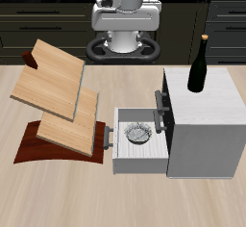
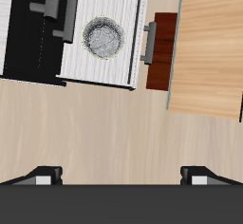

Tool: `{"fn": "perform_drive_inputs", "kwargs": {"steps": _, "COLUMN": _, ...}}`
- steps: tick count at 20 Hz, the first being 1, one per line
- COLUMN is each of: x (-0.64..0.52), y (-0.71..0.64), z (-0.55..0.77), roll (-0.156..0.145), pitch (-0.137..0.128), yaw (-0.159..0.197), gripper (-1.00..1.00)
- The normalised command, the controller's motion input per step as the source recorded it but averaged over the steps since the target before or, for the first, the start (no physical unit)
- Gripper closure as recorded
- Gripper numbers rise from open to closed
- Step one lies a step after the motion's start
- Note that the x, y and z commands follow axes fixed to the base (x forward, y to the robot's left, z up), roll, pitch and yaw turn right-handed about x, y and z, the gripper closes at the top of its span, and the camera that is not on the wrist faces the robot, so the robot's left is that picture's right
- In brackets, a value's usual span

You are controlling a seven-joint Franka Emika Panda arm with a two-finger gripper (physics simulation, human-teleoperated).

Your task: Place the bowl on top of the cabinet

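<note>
The bowl [image 1: 138,133], round and scribble-patterned, lies in the boxy cabinet's [image 1: 204,125] open drawer.

White rounded arm [image 1: 125,14], black joint ring, dark gripper [image 2: 121,176]

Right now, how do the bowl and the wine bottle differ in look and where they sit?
The bowl is pale, shallow and low; the wine bottle is dark, tall and upright. The bowl lies inside the open drawer; the wine bottle stands on the cabinet top. Both are untouched.
</note>
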Motion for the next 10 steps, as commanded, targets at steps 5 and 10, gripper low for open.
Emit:
{"fn": "perform_drive_inputs", "kwargs": {"steps": 5, "x": 0.29, "y": -0.09, "z": 0.03, "roll": -0.008, "pitch": -0.019, "yaw": 0.0, "gripper": -1.0}}
{"fn": "perform_drive_inputs", "kwargs": {"steps": 10, "x": 0.32, "y": -0.13, "z": 0.01, "roll": -0.02, "pitch": -0.021, "yaw": 0.02, "gripper": -1.0}}
